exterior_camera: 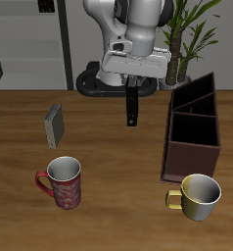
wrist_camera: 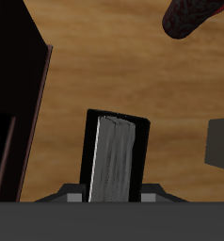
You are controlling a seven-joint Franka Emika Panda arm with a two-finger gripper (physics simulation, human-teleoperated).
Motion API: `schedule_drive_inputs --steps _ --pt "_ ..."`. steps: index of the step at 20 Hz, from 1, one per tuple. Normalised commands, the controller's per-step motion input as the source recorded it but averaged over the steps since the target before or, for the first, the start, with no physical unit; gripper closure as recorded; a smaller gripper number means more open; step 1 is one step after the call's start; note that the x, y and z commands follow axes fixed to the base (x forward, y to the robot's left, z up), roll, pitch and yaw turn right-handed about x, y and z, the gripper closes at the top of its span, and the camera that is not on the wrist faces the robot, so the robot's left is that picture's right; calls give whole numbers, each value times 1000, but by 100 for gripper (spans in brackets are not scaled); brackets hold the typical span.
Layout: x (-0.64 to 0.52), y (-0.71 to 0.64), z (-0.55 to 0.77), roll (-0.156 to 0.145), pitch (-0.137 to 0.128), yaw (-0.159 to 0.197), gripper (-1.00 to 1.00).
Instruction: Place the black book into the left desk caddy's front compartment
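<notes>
My gripper (exterior_camera: 132,84) is shut on the black book (exterior_camera: 132,104) and holds it upright in the air above the table, its lower end hanging free. In the wrist view the black book (wrist_camera: 114,156) shows its pale page edge between my fingers. The left desk caddy (exterior_camera: 193,127) is a dark reddish-brown open box with inner dividers; it stands beside the book, a short way off, and its wall shows in the wrist view (wrist_camera: 18,94). Its front compartment lies nearest the table's front edge.
A smaller grey book (exterior_camera: 55,125) stands on the table, also in the wrist view (wrist_camera: 220,141). A red patterned mug (exterior_camera: 62,181) and a yellow mug (exterior_camera: 198,196) stand near the front edge. A plant (exterior_camera: 192,34) stands behind the caddy.
</notes>
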Motion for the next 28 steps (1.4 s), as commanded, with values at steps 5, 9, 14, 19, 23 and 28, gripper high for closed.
schedule_drive_inputs --steps 5,9,14,19,23,28 --pt "-137 176 53 15 -7 -14 100" --pt "-50 99 6 7 8 -21 100" --pt "-95 220 -1 34 9 -21 100" --pt "-20 200 -4 16 6 -20 100" --pt "32 146 -11 19 15 -5 100" --pt "13 252 83 11 -15 1 100"
